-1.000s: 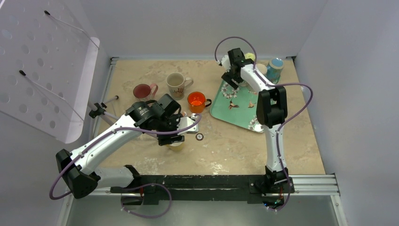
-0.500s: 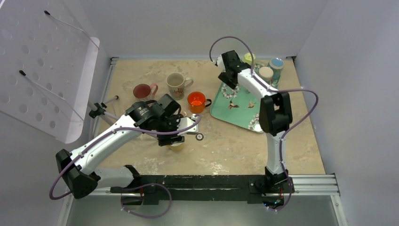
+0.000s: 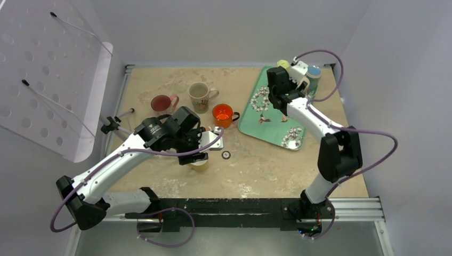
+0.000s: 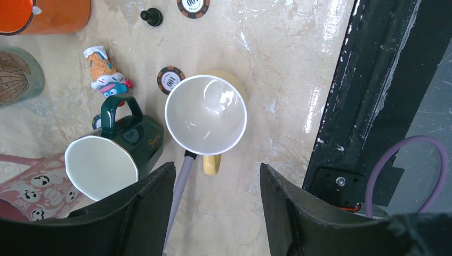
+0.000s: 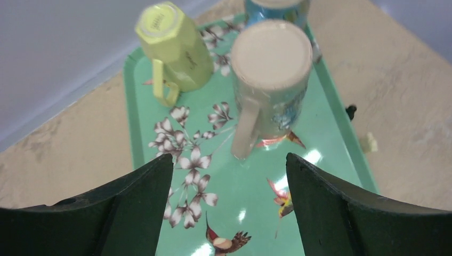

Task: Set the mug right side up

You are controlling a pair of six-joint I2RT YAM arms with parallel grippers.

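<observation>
L wrist view, counter (image 4: 277, 64): 5 mugs, i.e. orange mug (image 4: 48, 16), leaf-print mug (image 4: 16, 74), pink mug (image 4: 32, 186), green mug (image 4: 139, 136), yellow mug (image 4: 205, 114). On 1 tray (image 5: 240, 186), 3 more: lime mug (image 5: 176, 42), cream mug (image 5: 272, 69), blue mug (image 5: 277, 8). Also 3 poker chips (image 4: 193, 5) (image 4: 170, 80), 1 toy (image 4: 104, 74), 1 black peg (image 4: 151, 16).

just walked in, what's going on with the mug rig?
Nothing is gripped right now. The right gripper hangs open over the green tray, lined up on an upside-down cream mug, with an upside-down yellow-green mug standing beside it. The left gripper is open above a yellow mug that stands upright on the table.
</observation>
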